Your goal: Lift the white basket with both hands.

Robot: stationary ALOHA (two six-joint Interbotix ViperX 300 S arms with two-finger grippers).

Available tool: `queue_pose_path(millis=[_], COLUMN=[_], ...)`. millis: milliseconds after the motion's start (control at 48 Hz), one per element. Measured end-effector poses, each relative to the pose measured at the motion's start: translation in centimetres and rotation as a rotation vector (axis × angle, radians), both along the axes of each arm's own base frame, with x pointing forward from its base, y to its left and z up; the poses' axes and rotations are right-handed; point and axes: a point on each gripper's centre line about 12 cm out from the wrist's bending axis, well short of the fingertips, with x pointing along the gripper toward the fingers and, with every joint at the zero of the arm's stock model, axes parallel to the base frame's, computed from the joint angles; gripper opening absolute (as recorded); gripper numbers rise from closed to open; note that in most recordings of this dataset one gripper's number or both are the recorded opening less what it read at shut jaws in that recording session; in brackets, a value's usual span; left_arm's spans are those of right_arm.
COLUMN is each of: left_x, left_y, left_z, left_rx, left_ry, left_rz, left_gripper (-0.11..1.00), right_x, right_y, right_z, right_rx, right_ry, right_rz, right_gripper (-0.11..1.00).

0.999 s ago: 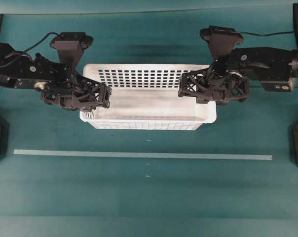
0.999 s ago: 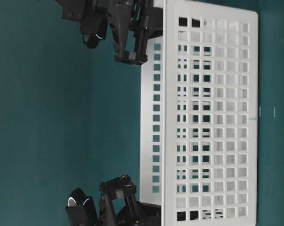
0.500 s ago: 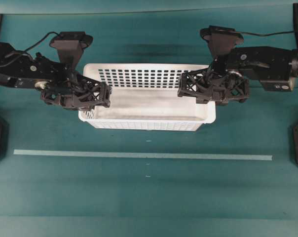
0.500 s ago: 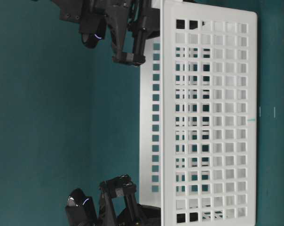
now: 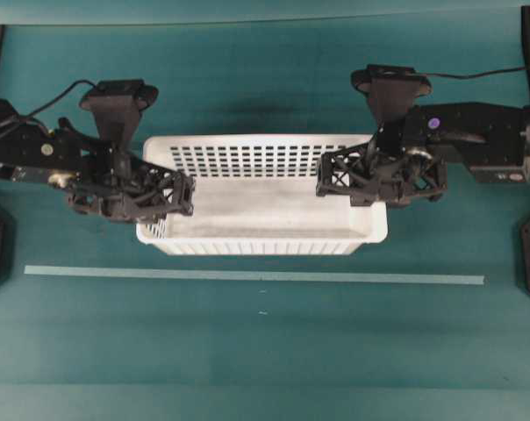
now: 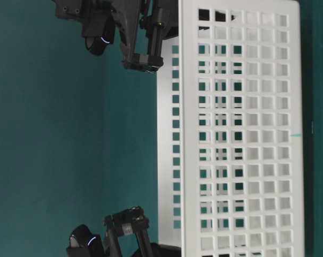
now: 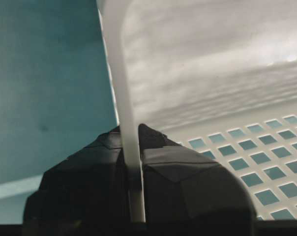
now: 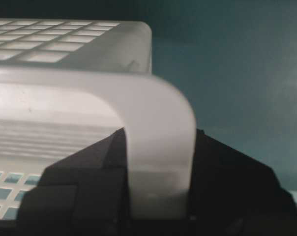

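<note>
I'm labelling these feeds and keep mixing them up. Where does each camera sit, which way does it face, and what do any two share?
Overhead: above, facing down on the white basket, left hand and right hand.
Table-level: low, picture turned sideways, facing the basket's slotted wall; both arms show.
Left wrist: on the left hand, shut on the rim.
Right wrist: on the right hand, shut on the rim.
All four show the basket.
</note>
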Motion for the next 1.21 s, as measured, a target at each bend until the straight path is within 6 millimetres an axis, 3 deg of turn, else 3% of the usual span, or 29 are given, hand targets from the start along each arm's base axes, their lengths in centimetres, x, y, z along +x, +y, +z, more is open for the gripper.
queue_pose_path(millis=[1207], left_x=[0.4], left_y=[-6.0], left_z=[0.4], left_rx=[-0.042], left_ry=[-0.014], left_rz=[-0.092], left_gripper=[-0.03], right_x=[0.1], right_y=[6.7], right_z=[-0.2], right_rx=[0.025], right_ry=[0.010], right_rz=[0.001], right_gripper=[0.16])
